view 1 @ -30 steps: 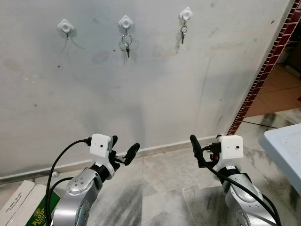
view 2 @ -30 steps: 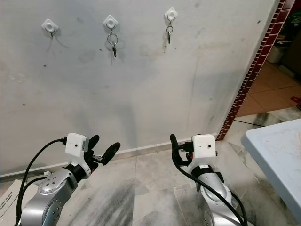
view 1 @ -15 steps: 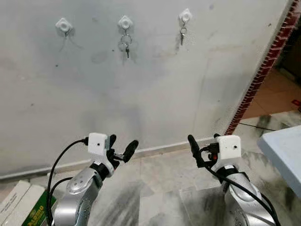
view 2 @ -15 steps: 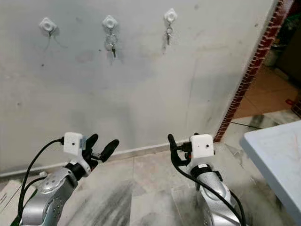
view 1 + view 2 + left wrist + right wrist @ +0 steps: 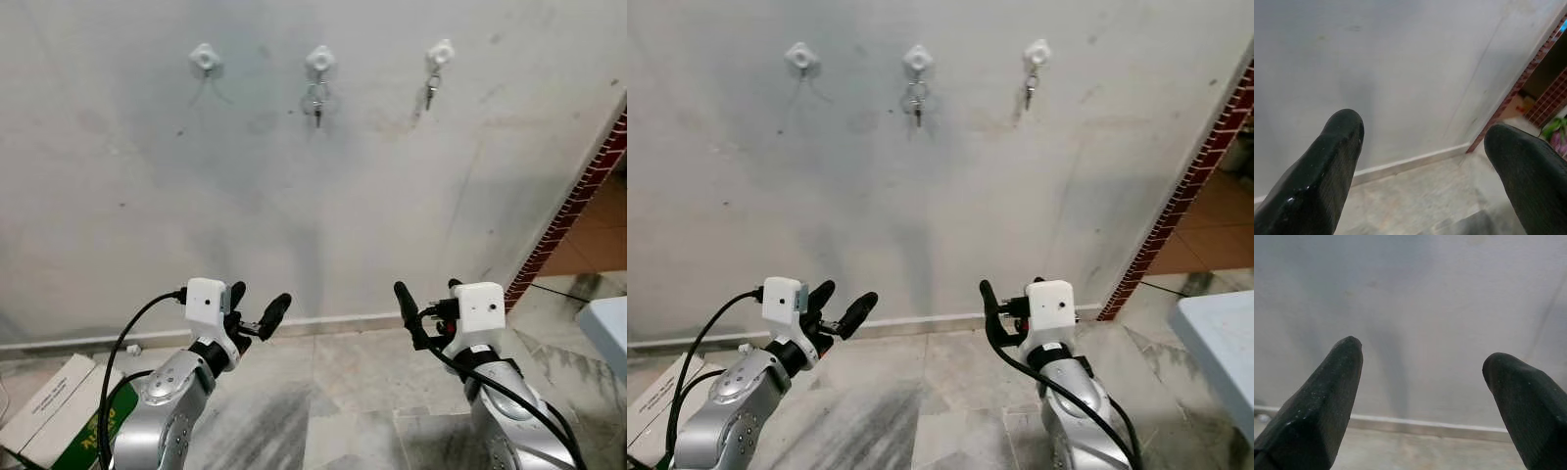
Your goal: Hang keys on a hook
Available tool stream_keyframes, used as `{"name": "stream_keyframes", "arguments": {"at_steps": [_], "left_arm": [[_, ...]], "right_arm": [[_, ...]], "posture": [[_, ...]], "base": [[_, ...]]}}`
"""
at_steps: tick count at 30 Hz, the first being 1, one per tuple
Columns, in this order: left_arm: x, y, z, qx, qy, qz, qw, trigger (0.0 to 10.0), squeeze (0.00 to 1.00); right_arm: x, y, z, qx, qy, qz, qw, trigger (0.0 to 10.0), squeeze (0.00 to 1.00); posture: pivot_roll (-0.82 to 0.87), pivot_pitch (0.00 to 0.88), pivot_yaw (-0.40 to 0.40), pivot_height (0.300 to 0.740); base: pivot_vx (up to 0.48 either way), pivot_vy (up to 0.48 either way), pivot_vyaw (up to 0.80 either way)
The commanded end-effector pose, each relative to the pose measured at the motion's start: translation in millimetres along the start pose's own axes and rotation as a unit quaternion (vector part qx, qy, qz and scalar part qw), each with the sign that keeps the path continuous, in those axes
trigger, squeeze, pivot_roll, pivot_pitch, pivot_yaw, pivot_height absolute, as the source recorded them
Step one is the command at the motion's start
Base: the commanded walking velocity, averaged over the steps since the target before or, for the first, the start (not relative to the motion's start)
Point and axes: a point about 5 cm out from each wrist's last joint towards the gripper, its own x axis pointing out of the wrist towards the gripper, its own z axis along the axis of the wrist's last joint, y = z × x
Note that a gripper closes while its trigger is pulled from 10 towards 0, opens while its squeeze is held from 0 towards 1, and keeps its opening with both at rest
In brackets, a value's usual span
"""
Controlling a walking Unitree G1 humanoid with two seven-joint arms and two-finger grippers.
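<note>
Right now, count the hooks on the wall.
3, in a row high on the wall: left hook bare, middle hook holding keys, right hook holding a key.

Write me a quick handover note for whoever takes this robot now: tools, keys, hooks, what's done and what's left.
Left tool: open, holding nothing, low in front of the wall.
Right tool: open, holding nothing, also low.
Three white hooks sit high on the wall. The left hook carries no keys; a thin mark trails beneath it. The middle hook holds a key ring. The right hook holds a single key.
Done: keys hang on two hooks.
Left: neither tool carries a key, so check whether another set needs hanging on the left hook.
</note>
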Motion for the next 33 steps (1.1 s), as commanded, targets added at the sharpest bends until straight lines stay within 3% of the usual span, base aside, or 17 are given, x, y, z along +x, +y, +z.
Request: {"name": "stream_keyframes", "arguments": {"at_steps": [1,18,33], "left_arm": [[2.0,-0.2,0.2,0.002,0.003,-0.001,1.0,10.0,0.0],[2.6,-0.7,-0.2,0.012,0.009,-0.003,1.0,10.0,0.0],[1.9,-0.8,-0.4,0.017,0.011,-0.006,1.0,10.0,0.0]], "right_arm": [[-1.2,-4.7,-0.2,-0.001,-0.001,-0.005,1.0,10.0,0.0],[-0.5,-5.2,-0.1,-0.009,0.002,-0.005,1.0,10.0,0.0],[-0.2,-4.3,-2.1,-0.006,0.01,-0.007,1.0,10.0,0.0]], "posture": [[-0.09,0.0,0.042,0.74],[-0.08,0.0,0.045,0.74],[-0.08,0.0,0.045,0.74]], "base": [[0.0,0.476,0.0],[0.0,0.461,0.0],[0.0,0.0,-0.12]]}}
